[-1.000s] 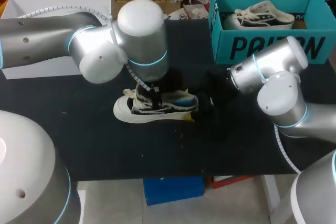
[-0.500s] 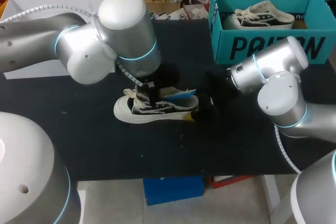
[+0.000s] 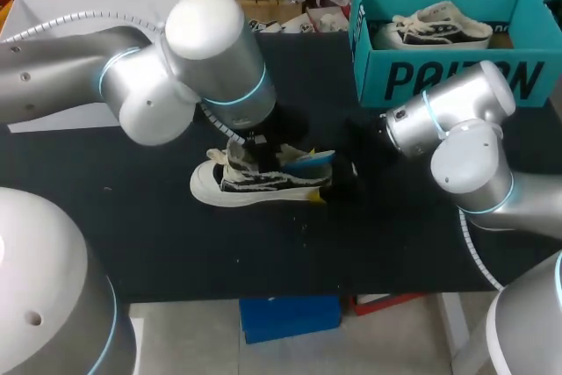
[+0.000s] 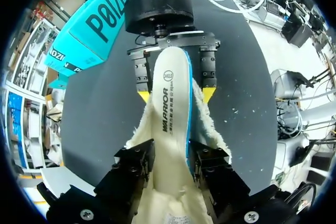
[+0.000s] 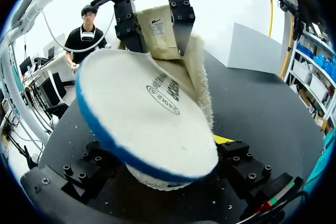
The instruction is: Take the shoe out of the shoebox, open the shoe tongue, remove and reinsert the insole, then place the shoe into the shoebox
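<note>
A black and white shoe (image 3: pixel 263 180) stands upright in the middle of the dark table. Its fleece-topped, blue-edged insole (image 4: pixel 170 103) sticks up out of the opening (image 5: pixel 142 124). My left gripper (image 4: pixel 170 156) hangs over the shoe, open, its fingers (image 4: pixel 137 163) apart on either side of the insole and tongue (image 5: pixel 157 30). In the head view those fingers show below its wrist (image 3: pixel 237 85). My right gripper (image 4: pixel 176 95) is at the heel, its yellow tips pressed on both sides of it, shut on the shoe. The teal shoebox (image 3: pixel 439 76) stands at the back right.
A second shoe (image 3: pixel 435 28) lies inside the shoebox. A white box lid (image 3: pixel 53 15) sits at the back left, partly under my left arm. The table's front edge runs well below the shoe, with bare dark surface to the left and front.
My left arm's wrist has swung a little to the left above the shoe. The insole has risen further out of the shoe; the shoe and my right arm have stayed where they were.
</note>
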Motion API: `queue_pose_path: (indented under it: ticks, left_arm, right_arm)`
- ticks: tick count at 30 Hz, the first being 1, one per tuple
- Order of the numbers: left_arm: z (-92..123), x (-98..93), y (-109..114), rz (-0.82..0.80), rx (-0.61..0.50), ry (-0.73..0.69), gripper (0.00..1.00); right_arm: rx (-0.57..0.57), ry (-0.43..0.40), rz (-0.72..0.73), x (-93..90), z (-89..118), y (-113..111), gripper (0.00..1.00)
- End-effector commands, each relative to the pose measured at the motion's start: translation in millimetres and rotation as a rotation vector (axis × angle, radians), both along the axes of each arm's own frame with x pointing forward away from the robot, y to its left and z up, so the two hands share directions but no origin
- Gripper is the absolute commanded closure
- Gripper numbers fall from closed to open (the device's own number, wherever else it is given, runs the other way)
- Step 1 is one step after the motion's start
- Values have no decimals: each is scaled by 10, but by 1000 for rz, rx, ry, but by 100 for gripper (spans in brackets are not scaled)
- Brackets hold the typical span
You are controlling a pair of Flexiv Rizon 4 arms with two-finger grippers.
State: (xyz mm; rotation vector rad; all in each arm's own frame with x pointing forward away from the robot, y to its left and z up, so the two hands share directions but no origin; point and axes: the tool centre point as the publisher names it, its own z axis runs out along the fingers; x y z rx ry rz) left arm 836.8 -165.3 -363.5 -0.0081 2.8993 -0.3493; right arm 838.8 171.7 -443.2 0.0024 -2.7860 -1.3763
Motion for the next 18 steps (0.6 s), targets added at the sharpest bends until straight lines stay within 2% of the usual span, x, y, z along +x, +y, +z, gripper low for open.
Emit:
queue_pose_path:
  ticks: [1,18]
  left_arm:
    - [-66,35,-70,-37,-9,-6,64]
    - [-123,133,-334,-105,-55,-17,65]
  right_arm:
    - [-3,1,0,3,-34,-8,100]
    - [-3,1,0,3,-34,-8,100]
